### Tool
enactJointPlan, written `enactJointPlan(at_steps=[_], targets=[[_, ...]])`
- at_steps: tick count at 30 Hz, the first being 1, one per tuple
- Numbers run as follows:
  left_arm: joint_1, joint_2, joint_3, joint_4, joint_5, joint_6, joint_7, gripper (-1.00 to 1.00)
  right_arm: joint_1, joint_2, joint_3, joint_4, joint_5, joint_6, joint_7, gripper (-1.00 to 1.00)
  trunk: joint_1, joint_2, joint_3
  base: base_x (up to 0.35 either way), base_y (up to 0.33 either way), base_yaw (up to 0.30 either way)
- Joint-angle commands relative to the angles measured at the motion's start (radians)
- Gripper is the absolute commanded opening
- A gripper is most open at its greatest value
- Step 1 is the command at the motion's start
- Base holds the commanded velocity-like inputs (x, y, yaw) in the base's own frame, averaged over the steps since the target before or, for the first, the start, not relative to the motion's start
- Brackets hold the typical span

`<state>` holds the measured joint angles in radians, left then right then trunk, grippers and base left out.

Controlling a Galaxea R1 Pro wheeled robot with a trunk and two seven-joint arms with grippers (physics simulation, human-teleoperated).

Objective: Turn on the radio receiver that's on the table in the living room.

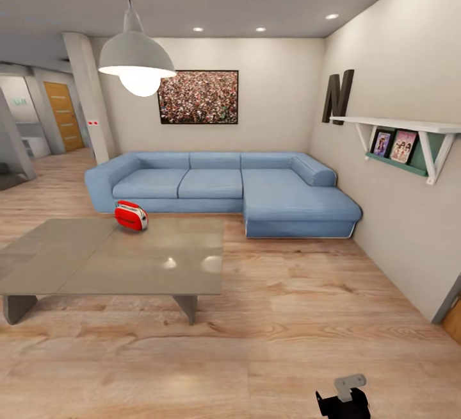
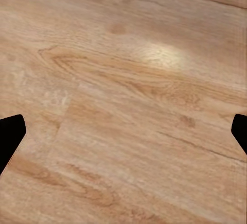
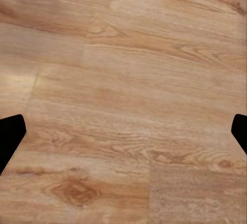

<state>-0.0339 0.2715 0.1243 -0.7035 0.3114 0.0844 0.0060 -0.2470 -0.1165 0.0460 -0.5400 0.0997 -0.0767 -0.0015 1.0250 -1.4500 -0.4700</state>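
Note:
The red radio receiver [image 1: 130, 214] stands upright on the far edge of the low grey table [image 1: 96, 265], which is at the left of the head view, several steps away from me. My left gripper [image 2: 123, 136] is open over bare wood floor, its dark fingertips [image 2: 10, 134] at the two sides of the left wrist view. My right gripper [image 3: 123, 136] is open too, with plank floor between its fingertips [image 3: 10, 136]. Neither gripper is near the radio.
A blue L-shaped sofa [image 1: 224, 185] stands behind the table under a framed crowd picture [image 1: 198, 97]. A pendant lamp [image 1: 136, 60] hangs over the table. The right wall carries a white shelf [image 1: 410, 134]. Wood floor [image 1: 288, 316] stretches between me and the table. A dark robot part [image 1: 342, 398] shows at the bottom.

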Motion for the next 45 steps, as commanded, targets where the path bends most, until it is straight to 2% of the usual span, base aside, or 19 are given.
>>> enactJointPlan(at_steps=[1,14,45], targets=[[0.0,0.0,0.0,0.002,0.0,0.0,0.0,1.0,0.0,0.0,0.0,0.0,0.0,0.0,0.0,1.0,0.0,0.0,0.0,0.174,0.055,0.0],[0.0,0.004,0.0,0.018,0.0,0.0,0.0,1.0,0.0,0.0,0.0,0.0,0.0,0.0,0.0,1.0,0.0,0.0,0.0,0.24,0.16,0.0],[0.0,0.003,0.0,0.018,0.0,0.0,0.0,1.0,0.0,0.0,0.0,0.0,0.0,0.0,0.0,1.0,0.0,0.0,0.0,0.187,0.271,0.0]])
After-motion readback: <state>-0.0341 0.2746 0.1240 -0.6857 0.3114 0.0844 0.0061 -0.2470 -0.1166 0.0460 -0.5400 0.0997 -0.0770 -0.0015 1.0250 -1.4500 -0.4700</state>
